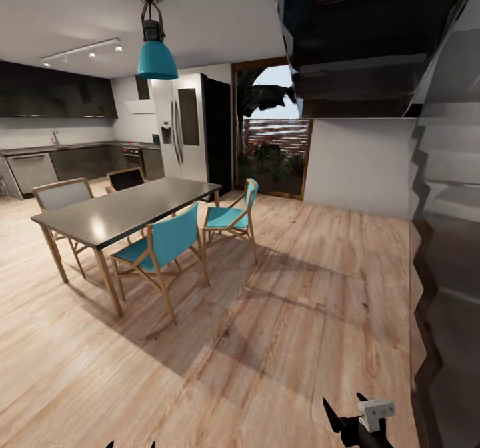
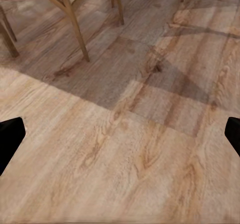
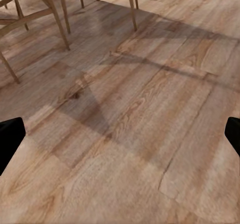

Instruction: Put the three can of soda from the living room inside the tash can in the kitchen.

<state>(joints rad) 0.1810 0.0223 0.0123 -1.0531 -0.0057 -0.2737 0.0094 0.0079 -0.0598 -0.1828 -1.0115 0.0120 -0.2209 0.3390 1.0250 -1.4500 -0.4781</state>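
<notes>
the kitchen (image 1: 73, 148) lies at the upper left of the head view: dark cabinets along the wall, a steel fridge (image 1: 181, 128) and a white hood beside it. nearer stands a dark dining tabletop (image 1: 127, 208) ringed by two teal chairs (image 1: 167, 241), a pale grey one and a black one, under a teal pendant lamp (image 1: 157, 58). broad light wood floor (image 1: 280, 301) lies open from centre to lower right, edged at the right by a dark staircase (image 1: 440, 168). the left gripper (image 2: 120, 134) and right gripper (image 3: 120, 134) hang over bare floor, fingers (image 3: 10, 136) spread wide, holding nothing.
</notes>
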